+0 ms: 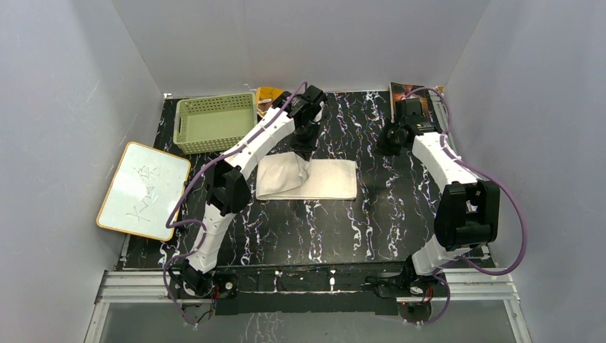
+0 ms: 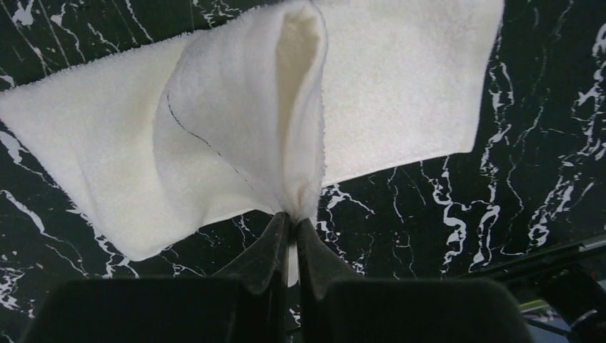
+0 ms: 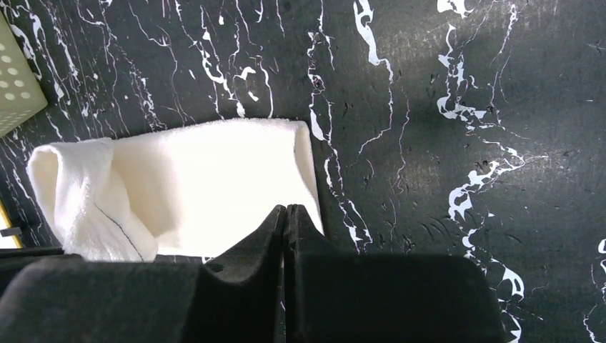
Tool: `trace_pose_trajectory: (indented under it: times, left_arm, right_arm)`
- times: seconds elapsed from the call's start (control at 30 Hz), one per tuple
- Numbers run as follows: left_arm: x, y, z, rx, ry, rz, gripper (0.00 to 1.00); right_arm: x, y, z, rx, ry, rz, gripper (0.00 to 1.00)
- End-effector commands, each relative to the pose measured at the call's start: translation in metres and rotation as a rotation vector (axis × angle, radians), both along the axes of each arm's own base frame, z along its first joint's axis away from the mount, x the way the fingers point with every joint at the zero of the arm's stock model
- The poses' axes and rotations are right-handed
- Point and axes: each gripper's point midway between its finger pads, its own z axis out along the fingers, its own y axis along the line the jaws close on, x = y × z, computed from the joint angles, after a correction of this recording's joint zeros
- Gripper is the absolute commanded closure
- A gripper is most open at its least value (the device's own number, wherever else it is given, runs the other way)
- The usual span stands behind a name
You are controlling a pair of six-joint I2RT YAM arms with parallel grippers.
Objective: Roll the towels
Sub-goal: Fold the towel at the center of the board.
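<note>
The white towel point(image 1: 325, 179) lies flat across the middle of the dark marbled table, with its left end folded over. My left gripper point(image 1: 301, 148) is shut on a pinched-up fold of the white towel point(image 2: 400, 78), and cloth rises in a ridge from my left gripper's tips point(image 2: 293, 219). My right gripper point(image 1: 388, 143) hovers to the right of the towel, above bare table. In the right wrist view, that right gripper point(image 3: 286, 209) is shut with nothing in it, and the white towel point(image 3: 214, 179) lies beyond it. A bit of the brown and orange towel point(image 1: 269, 94) shows to the right of the basket.
A pale green basket point(image 1: 216, 121) stands at the back left, and its corner point(image 3: 18, 78) shows in the right wrist view. A white board with a tan edge point(image 1: 143, 189) overhangs the table's left side. A dark book point(image 1: 409, 93) leans at the back right. Grey walls enclose the table.
</note>
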Motion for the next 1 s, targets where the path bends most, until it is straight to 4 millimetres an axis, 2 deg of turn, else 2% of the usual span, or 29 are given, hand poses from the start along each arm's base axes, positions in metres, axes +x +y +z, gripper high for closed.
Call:
trace_pose_trajectory:
  times: [0.0, 0.27, 0.67, 0.8, 0.9, 0.97]
  left_arm:
    - [-0.021, -0.015, 0.017, -0.091, 0.076, -0.021, 1.0]
    - [-0.033, -0.059, 0.019, -0.236, 0.133, -0.046, 1.0]
    - [-0.029, -0.089, 0.012, -0.334, 0.145, -0.035, 1.0]
    - [-0.03, -0.094, 0.001, -0.352, 0.17, -0.033, 1.0]
    - [-0.032, -0.099, -0.001, -0.378, 0.186, -0.037, 0.81]
    - [-0.032, -0.106, 0.007, -0.425, 0.177, -0.055, 0.67]
  right_arm:
    - [0.003, 0.003, 0.016, -0.001, -0.062, 0.021, 0.99]
    - [-0.001, 0.002, 0.016, -0.005, -0.058, 0.021, 0.98]
    - [-0.006, 0.003, 0.008, -0.001, -0.042, 0.034, 0.97]
    - [-0.008, 0.005, 0.007, 0.008, -0.038, 0.038, 0.95]
    - [-0.009, 0.004, 0.008, 0.003, -0.042, 0.04, 0.89]
    - [-0.008, 0.003, 0.009, -0.002, -0.047, 0.038, 0.81]
